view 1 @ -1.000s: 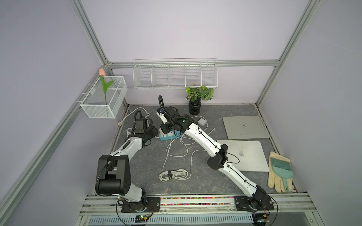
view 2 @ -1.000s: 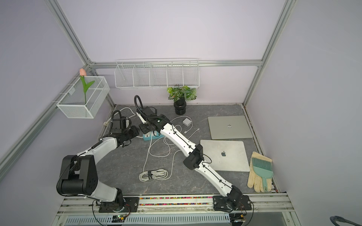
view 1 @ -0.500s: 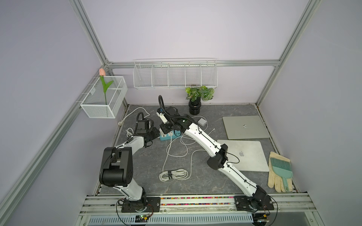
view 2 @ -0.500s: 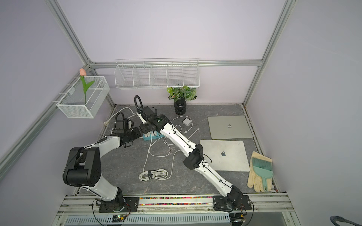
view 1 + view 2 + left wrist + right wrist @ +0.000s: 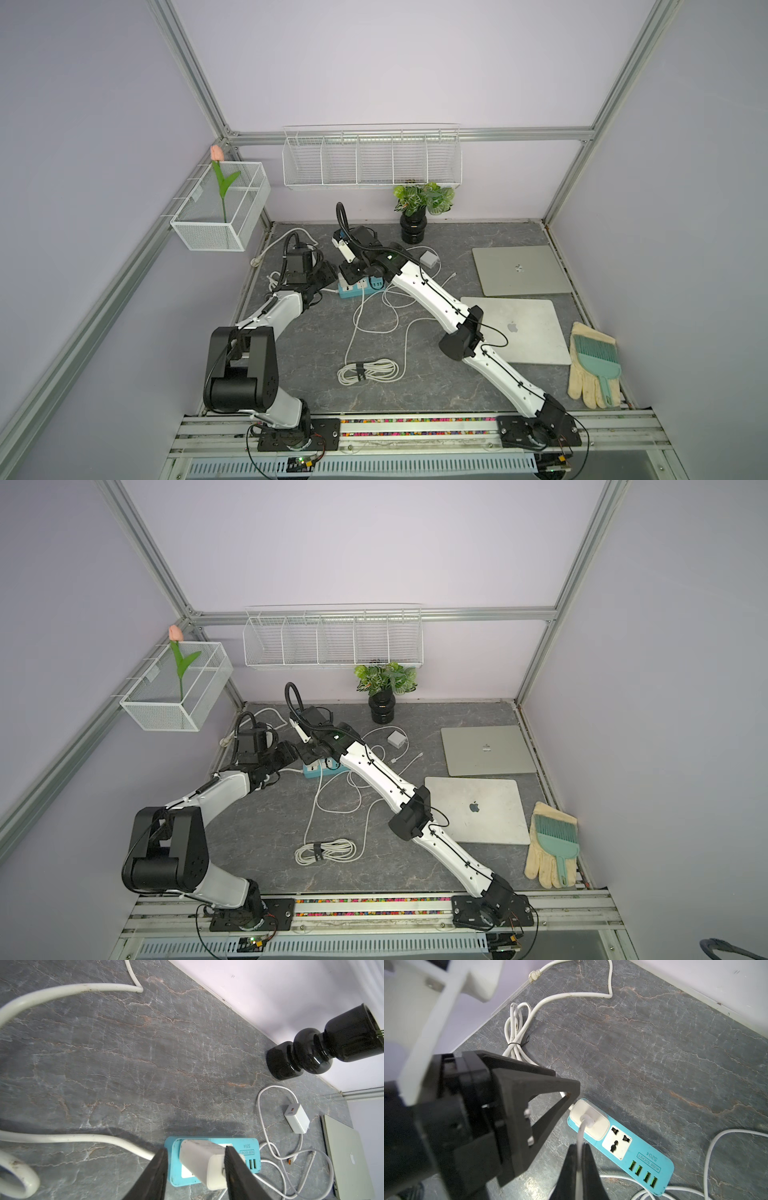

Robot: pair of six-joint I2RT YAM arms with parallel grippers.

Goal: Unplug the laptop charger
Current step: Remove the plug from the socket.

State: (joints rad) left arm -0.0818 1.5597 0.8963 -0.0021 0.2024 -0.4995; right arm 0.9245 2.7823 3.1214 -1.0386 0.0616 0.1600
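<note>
Left pincer wider, astride charger

The blue power strip reads "4USB SOCKET S204".

A white, rounded charger is seen plugged into the end socket of a blue power strip, which is laid flat on the grey tabletop. A thin white cord is led out of the charger's top face.
</note>
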